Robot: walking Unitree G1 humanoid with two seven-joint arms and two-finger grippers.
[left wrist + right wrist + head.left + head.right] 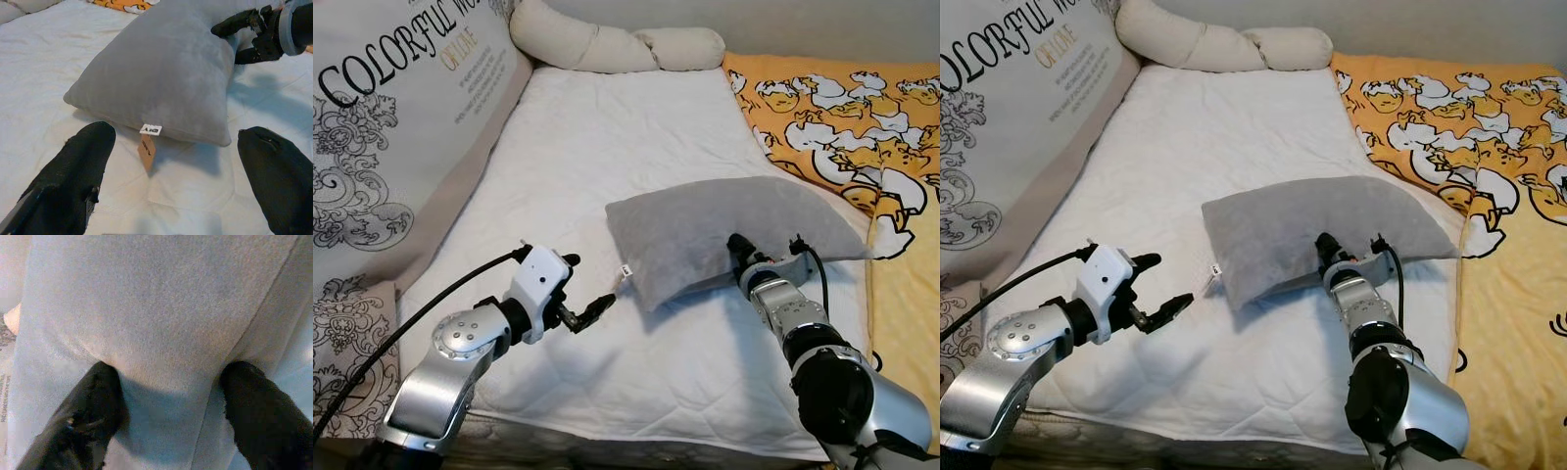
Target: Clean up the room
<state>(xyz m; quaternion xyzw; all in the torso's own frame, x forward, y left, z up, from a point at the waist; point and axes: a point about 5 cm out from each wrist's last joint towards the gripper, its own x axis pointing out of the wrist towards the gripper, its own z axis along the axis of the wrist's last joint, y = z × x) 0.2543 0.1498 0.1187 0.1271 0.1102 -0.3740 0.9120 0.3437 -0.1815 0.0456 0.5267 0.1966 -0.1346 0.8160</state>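
The big cushion (pixel 382 117) reads "COLORFUL WO…" and "OF LOVE".

The grey pillow (pixel 724 235) is a soft rectangular cushion with a smooth, velvet-like cover. It is partly lifted off the white mattress pad (pixel 607 147), in the middle part of the bed, nearer to the front edge than to the far one. A small white label (pixel 150 129) and a brown paper tag (pixel 146 151) hang from its front left corner.

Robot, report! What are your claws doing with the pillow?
Right claw pinching the gray pillow edge. Left claw open, short of its tag. Nothing in the way.
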